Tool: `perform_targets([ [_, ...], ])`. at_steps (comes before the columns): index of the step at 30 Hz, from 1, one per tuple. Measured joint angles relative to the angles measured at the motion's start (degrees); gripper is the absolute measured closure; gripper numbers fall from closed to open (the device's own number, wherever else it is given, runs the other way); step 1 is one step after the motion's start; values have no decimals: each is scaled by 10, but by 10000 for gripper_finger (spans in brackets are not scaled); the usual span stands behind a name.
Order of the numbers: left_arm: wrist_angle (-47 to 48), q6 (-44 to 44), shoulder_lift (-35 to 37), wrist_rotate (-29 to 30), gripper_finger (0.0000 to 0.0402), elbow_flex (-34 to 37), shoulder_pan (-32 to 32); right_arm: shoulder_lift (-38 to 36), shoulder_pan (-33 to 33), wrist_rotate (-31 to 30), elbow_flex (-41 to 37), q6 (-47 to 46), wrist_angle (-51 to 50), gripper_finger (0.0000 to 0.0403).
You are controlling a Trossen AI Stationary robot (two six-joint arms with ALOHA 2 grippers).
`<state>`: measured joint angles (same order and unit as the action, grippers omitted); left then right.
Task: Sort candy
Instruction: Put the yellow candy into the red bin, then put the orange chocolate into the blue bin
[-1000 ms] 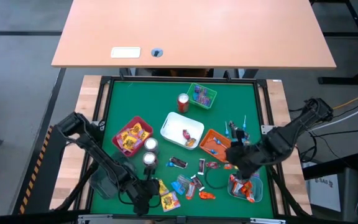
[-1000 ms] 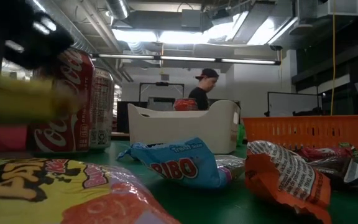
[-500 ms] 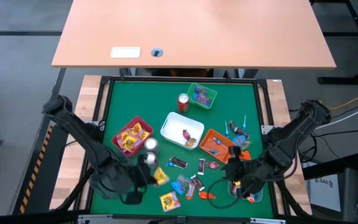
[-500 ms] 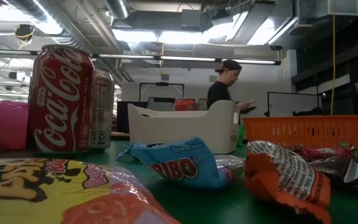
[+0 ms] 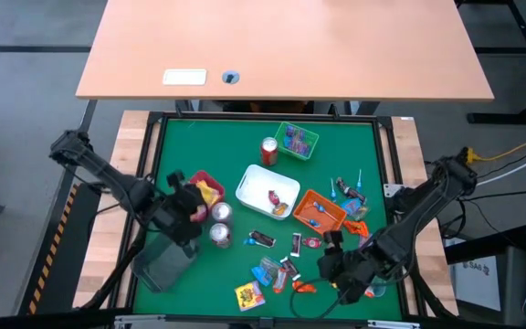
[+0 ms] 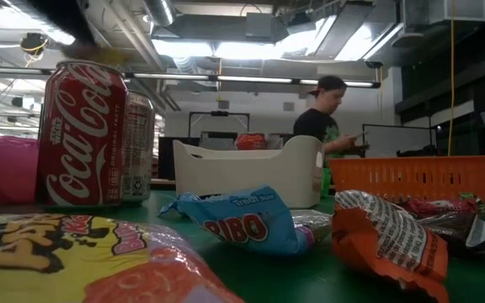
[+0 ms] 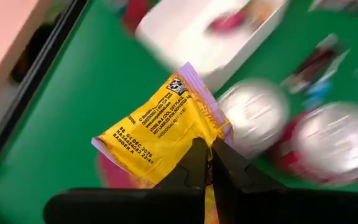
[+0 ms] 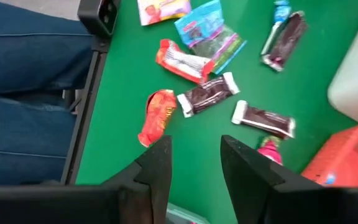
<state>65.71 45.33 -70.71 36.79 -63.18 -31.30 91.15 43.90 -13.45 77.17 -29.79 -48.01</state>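
Yellow candy packet (image 7: 166, 127) above pink tray (image 5: 201, 179)

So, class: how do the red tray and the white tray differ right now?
The red tray holds yellow packets, and the left gripper hangs over it, shut on a yellow packet; the white tray holds only a couple of small pieces, with no gripper above it. The red tray is partly hidden; the white tray is in full view. Both sit on the green mat.
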Motion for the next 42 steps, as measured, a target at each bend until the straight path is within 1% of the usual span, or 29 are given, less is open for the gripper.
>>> perform_targets([
  [2,39,7,-3,-10,401,0,15,10,0,13,0,0,12,267],
  [5,66,8,-9,-18,401,0,34,20,0,38,0,-7,30,267],
  [11,87,7,-10,-19,396,0,54,36,0,37,0,-77,66,267],
  [17,104,6,-10,-19,345,0,54,56,0,36,0,-130,61,267],
  [20,103,6,-10,-19,321,0,54,69,0,36,0,-136,62,267],
  [23,98,7,-10,-19,309,0,54,84,0,36,0,-136,62,267],
  [31,73,8,-10,-19,309,0,54,91,0,39,0,-139,70,267],
  [38,66,8,-10,-19,309,0,54,100,1,40,0,-221,81,267],
  [42,66,8,-10,-19,309,0,54,125,8,48,0,-240,95,267],
])
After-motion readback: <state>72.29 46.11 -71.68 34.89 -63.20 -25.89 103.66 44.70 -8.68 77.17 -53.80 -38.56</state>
